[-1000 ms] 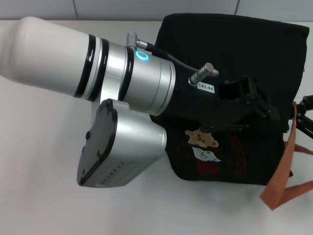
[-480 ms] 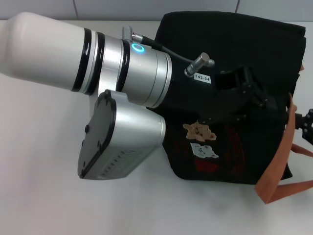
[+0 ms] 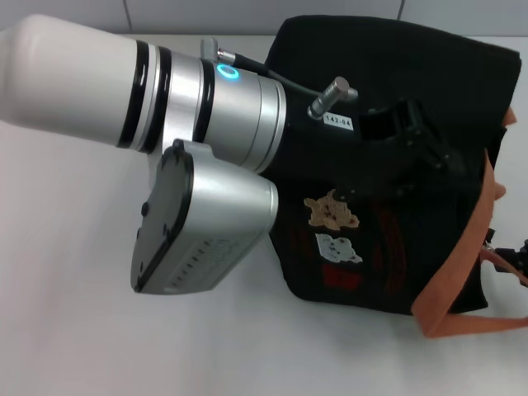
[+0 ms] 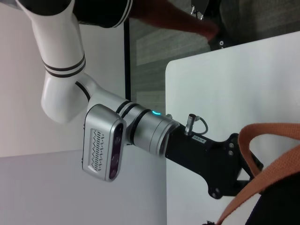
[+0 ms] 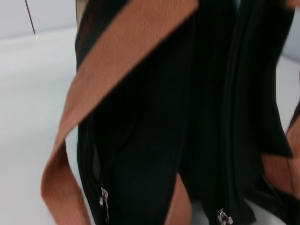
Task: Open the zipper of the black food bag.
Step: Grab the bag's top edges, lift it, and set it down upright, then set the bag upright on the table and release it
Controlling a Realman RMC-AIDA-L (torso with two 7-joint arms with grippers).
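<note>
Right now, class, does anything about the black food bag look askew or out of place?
Yes. The black food bag lies tipped on its side on the table, left gripper pressing on it, and one orange strap trails loose.

- A white table (image 3: pixel 74 330) fills the lower and left part of the head view, its surface smooth and matte.
- Behind its far edge stands a pale wall (image 3: pixel 190 15) of large panels with thin dark seams between them.
- In the left wrist view, the table's edge (image 4: pixel 168 140) meets a grey speckled floor (image 4: pixel 150 47).
- A dark vertical line (image 4: pixel 126 56) divides that floor from a plain white surface (image 4: pixel 103 56).
- The light is soft and even, with faint shadows on the tabletop.
</note>
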